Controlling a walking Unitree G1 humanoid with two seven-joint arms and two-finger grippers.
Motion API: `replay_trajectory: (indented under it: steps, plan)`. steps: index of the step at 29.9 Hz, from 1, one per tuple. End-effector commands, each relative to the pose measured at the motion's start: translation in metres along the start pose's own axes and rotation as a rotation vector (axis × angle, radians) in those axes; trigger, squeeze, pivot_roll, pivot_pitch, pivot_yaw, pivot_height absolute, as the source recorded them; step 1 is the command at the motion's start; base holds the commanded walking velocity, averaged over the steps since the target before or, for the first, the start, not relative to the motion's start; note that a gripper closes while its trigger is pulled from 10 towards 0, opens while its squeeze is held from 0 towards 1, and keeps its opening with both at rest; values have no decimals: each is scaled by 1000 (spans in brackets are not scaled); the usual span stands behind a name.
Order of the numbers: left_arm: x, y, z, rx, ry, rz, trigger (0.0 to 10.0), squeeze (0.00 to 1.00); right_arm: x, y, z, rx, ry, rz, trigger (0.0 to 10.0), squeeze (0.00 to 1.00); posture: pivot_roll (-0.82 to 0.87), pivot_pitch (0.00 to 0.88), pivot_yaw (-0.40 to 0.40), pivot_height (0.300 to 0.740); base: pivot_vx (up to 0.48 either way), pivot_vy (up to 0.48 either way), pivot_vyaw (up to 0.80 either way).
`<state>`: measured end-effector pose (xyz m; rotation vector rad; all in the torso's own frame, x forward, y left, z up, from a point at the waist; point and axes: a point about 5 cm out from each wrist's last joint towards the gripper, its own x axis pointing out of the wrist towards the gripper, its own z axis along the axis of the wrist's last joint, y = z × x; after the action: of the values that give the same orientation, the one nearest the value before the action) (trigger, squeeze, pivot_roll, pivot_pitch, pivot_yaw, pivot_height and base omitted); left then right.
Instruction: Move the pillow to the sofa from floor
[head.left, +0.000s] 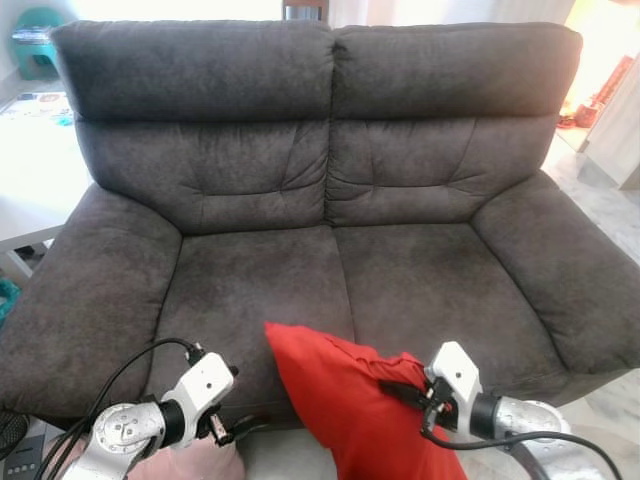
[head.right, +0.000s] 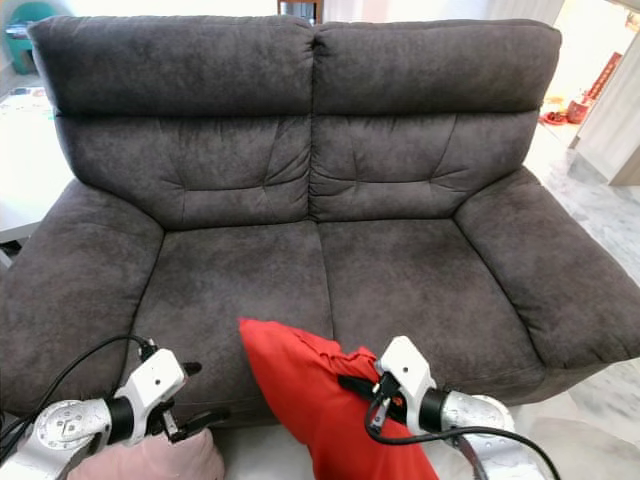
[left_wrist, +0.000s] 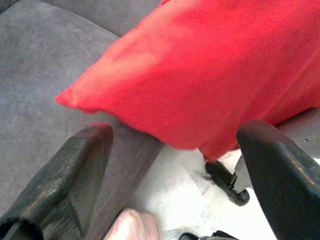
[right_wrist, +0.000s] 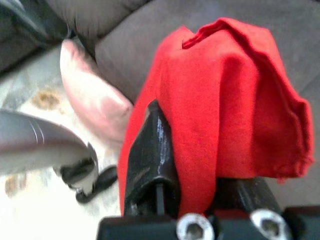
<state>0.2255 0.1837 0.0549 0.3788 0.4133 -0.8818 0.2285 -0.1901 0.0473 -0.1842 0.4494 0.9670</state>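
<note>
Red pillow (head.left: 345, 400) is raised at the front edge of the dark grey sofa (head.left: 300, 180), its corner over the seat, pinched by the right gripper (head.left: 398, 391) clamped on its fabric, while the left gripper (head.left: 228, 428) hangs open beside a pink pillow (head.left: 190, 462) on the floor.

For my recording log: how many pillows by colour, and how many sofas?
Red pillow, pinched by the right gripper at the sofa's front edge: 1
Pink pillow, on the floor below the left gripper: 1
Dark grey sofa: 1
Total: 3
</note>
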Motion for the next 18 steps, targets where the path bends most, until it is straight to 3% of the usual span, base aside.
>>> replay_trajectory:
  steps: [1, 8, 13, 18]
  plan:
    - [0, -1, 2, 7, 8, -8, 10000, 0, -4, -3, 13, -112, 10, 14, 10000, 0, 140, 0, -69, 740, 0, 0, 0]
    - [1, -2, 3, 2, 7, -11, 10000, 0, -16, -7, -5, -106, 147, 8, 10000, 0, 141, 0, -65, 740, 0, 0, 0]
    - [0, -2, 3, -5, 13, -16, 10000, 0, -18, -7, 9, -89, 80, 9, 10000, 0, 137, 0, -63, 740, 0, 0, 0]
    - [0, -5, -2, 22, 41, -56, 10000, 0, -11, -1, 22, -142, 52, 64, 10000, 0, 143, 0, -62, 740, 0, 0, 0]
